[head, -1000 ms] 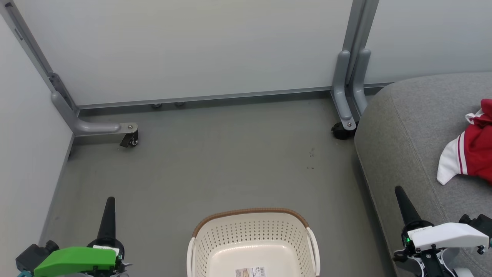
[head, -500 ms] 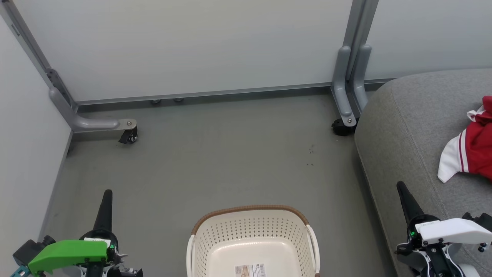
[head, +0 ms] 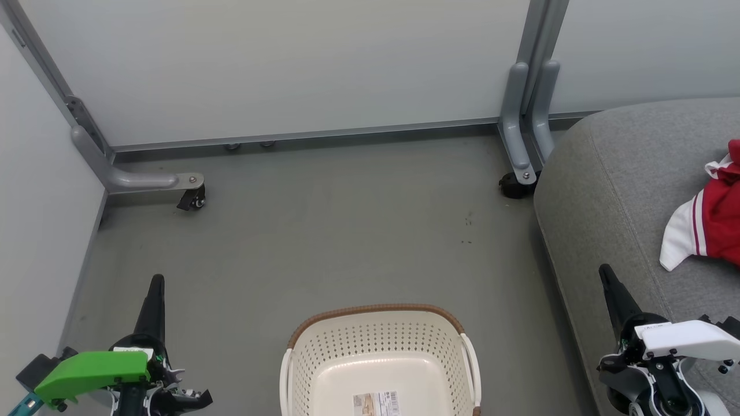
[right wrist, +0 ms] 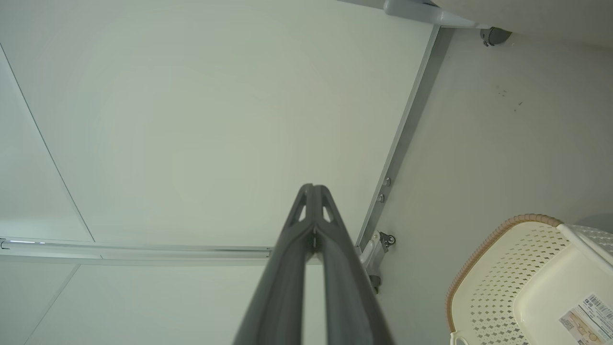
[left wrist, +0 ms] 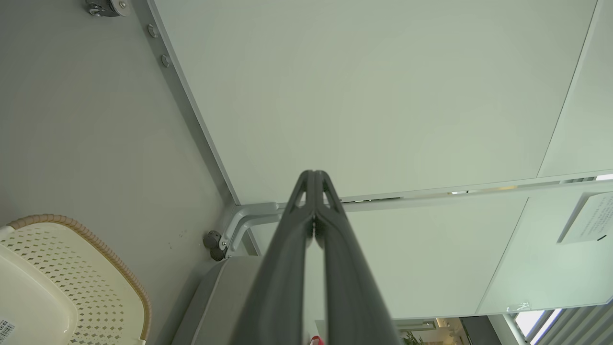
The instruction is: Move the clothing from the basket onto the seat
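Head view: clothing (head: pixel 714 228) on seat (head: pixel 607 190), 3 o'clock; basket (head: pixel 376 338), 6 o'clock. Wrist views: left gripper (left wrist: pixel 314 173), right gripper (right wrist: pixel 313 187), fingertips pressed together, holding nothing. Grey floor (head: pixel 324 231), pale partition panels (head: pixel 289 63).

Cream basket (head: pixel 378 352) on floor, red-white clothing (head: pixel 708 222) on grey seat (head: pixel 601 190)

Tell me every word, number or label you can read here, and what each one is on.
No text is legible enough to quote.
Barcode sticker inside the basket: bars and print, too small to read.
Paper notice on the wall panel, left wrist view: lines of print, blurred.
White label on the left gripper: too small to read.
White tag on the right gripper: too small to read.
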Tool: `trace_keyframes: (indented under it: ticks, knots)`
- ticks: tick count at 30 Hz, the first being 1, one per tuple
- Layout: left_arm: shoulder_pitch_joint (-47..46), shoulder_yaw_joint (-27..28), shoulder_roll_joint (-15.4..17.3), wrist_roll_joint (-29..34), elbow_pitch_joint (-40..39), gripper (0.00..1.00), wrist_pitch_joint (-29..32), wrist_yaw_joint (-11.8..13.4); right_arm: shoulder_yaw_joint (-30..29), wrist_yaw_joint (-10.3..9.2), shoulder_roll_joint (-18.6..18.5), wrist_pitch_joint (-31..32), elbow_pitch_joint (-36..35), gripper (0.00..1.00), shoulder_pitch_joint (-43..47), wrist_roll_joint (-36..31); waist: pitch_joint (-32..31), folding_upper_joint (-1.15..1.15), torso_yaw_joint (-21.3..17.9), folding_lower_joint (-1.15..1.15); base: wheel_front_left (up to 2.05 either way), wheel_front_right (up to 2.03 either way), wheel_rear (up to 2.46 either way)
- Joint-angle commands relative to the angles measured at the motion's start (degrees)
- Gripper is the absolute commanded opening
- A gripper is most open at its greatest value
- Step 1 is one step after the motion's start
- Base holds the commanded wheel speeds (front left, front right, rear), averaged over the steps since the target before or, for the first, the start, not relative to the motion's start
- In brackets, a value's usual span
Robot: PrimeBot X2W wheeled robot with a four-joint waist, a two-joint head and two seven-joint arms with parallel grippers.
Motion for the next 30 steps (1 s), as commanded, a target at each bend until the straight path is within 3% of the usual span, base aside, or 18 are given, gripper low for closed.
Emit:
trace_keyframes:
  ticks: [1,14,30]
  knots:
    - [-1.3,0.3,0.2,-1.1,0.1,0.0,0.4,0.0,-0.3,-0.05,-0.2,0.4,0.1,0.0,-1.0,1.3,0.1,0.0,0.0,0.0,0.0,0.0,0.0]
    - [-2.7,1.2,0.0,-5.9,0.9,0.0,1.8,0.0,-1.2,-0.06,0.0,1.9,0.7,0.0,-1.9,6.2,0.8,0.0,0.0,0.0,0.0,0.0,0.0]
    - [-2.7,1.5,-0.3,-5.2,0.9,0.0,2.2,0.0,-1.5,-0.06,0.2,2.1,0.7,0.0,-1.9,5.5,0.8,0.0,0.0,0.0,0.0,0.0,0.0]
